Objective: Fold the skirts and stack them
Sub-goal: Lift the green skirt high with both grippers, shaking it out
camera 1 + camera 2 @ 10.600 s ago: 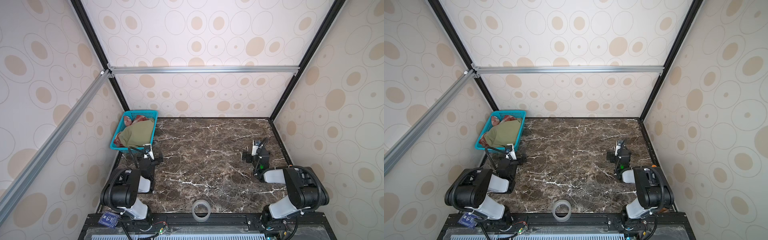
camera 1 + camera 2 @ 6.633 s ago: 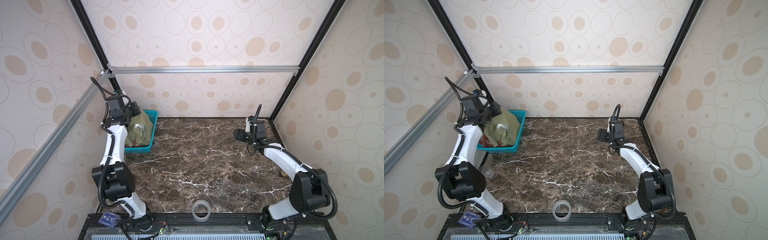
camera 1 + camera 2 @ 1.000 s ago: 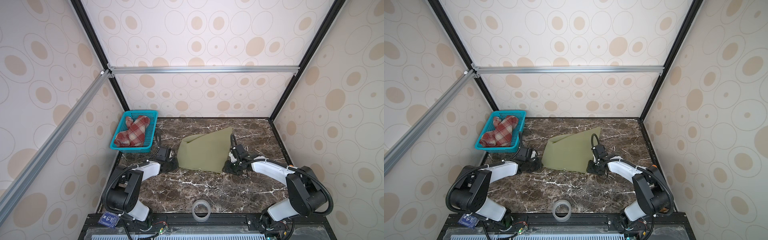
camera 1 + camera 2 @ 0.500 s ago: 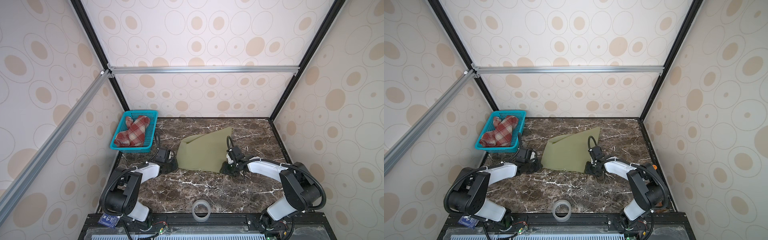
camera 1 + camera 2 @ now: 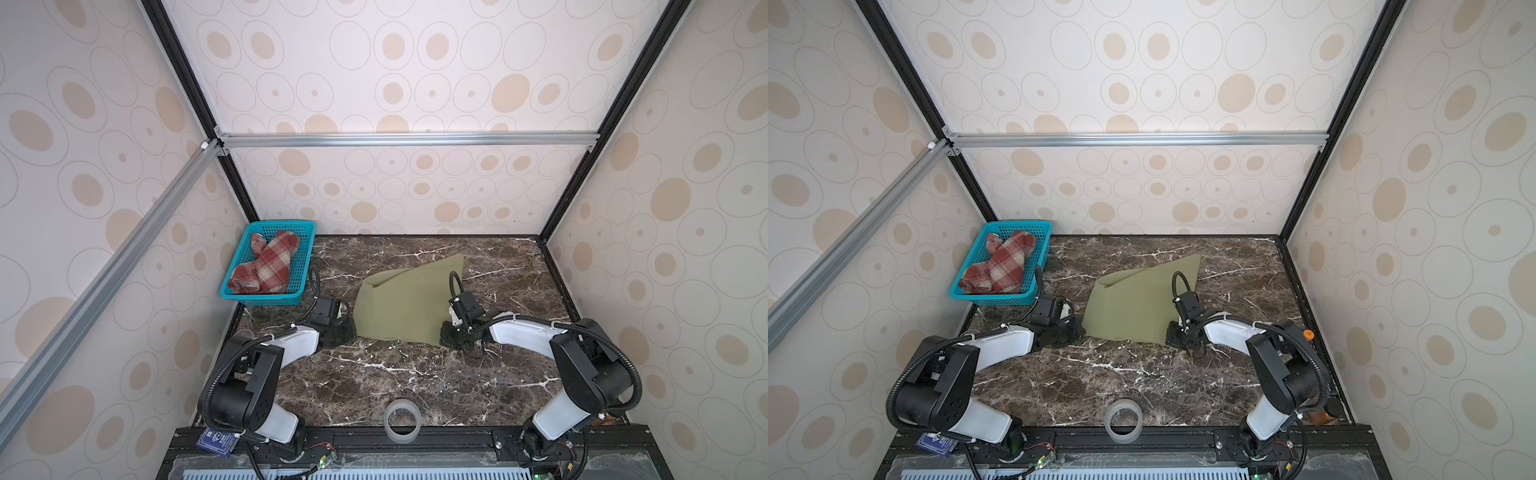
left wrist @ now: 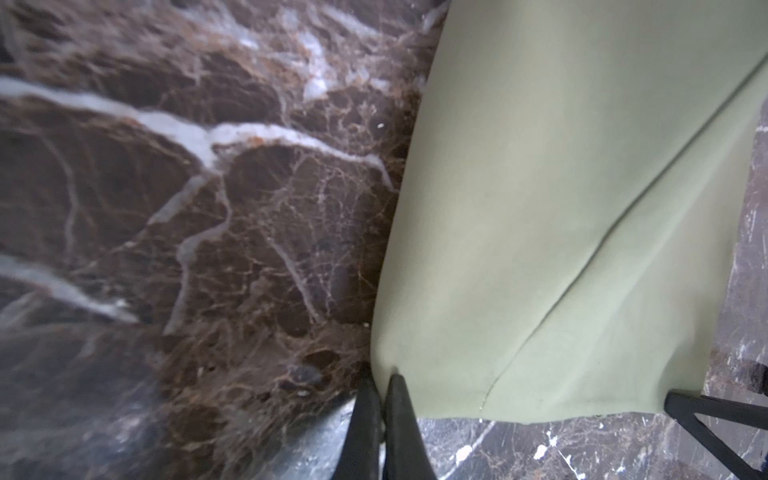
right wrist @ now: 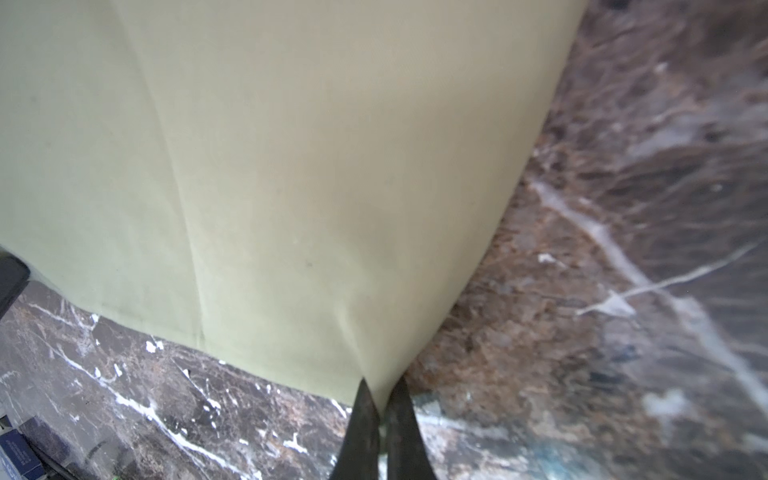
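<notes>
The olive-green skirt lies spread on the marble table in both top views, its far corner pointing toward the back. My left gripper is shut on the skirt's near left corner. My right gripper is shut on its near right corner, the cloth pinched between the dark fingers. A seam runs across the fabric in the left wrist view. The red-and-cream plaid skirt lies bunched in the teal basket.
The teal basket stands at the table's back left corner against the wall. A roll of clear tape sits at the front edge. Patterned walls close the table on three sides.
The right gripper has closed on the near right corner of the olive-green skirt. The left gripper has also closed on the near left corner.
</notes>
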`<state>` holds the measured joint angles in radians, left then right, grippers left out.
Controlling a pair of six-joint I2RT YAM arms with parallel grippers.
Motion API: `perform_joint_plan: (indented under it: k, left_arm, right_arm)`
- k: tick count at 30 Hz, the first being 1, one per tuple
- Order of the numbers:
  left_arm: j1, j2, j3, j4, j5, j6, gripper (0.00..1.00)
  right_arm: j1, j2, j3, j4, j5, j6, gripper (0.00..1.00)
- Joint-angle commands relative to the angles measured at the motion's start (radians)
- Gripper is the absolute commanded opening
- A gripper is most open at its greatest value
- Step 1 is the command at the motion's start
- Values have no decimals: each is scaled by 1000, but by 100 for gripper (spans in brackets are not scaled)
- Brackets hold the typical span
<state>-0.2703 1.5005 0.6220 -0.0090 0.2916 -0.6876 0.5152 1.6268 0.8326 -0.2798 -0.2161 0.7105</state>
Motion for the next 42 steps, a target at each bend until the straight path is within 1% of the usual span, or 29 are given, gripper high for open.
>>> perform_joint_plan:
  k: [1, 3, 7, 11, 14, 16, 20, 23, 26, 30, 33, 38, 40, 42]
  left_arm:
    - [6, -47, 77, -16, -27, -24, 0]
    - [9, -53, 166, -37, -49, -17, 0]
    - [43, -36, 427, -86, -87, -4, 0]
    - [97, -2, 681, -118, -85, 1, 0]
    - [121, 5, 815, -157, -77, 9, 0]
    - [126, -14, 849, -169, -71, 8, 0]
    - [130, -90, 825, -171, -69, 4, 0]
    - [140, -142, 811, -180, -97, 12, 0]
    - [152, -161, 828, -191, -112, 18, 0]
    - [158, -141, 880, -199, -111, 25, 0]
    - [160, -101, 913, -191, -102, 27, 0]
    - [163, 26, 1021, -192, -103, 50, 0]
    - [166, 88, 1082, -195, -104, 60, 0]
    - [167, 155, 1152, -197, -89, 63, 0]
  right_arm:
    - [0, -11, 82, -95, 0, -19, 0]
    - [-16, -29, 179, -173, 10, -64, 0]
    - [-96, -54, 406, -282, -10, -146, 0]
    - [-176, -87, 615, -323, -17, -180, 0]
    - [-181, -140, 705, -337, 0, -212, 0]
    - [-181, -194, 704, -326, 3, -206, 0]
    - [-182, -293, 664, -341, 35, -175, 0]
    - [-181, -331, 669, -361, 32, -178, 0]
    - [-182, -333, 703, -380, 28, -194, 0]
    - [-191, -279, 785, -424, 25, -233, 0]
    - [-219, -219, 835, -432, 16, -258, 0]
    - [-317, -88, 924, -380, -75, -246, 0]
    - [-335, -23, 991, -370, -103, -256, 0]
    - [-338, 41, 1072, -374, -102, -282, 0]
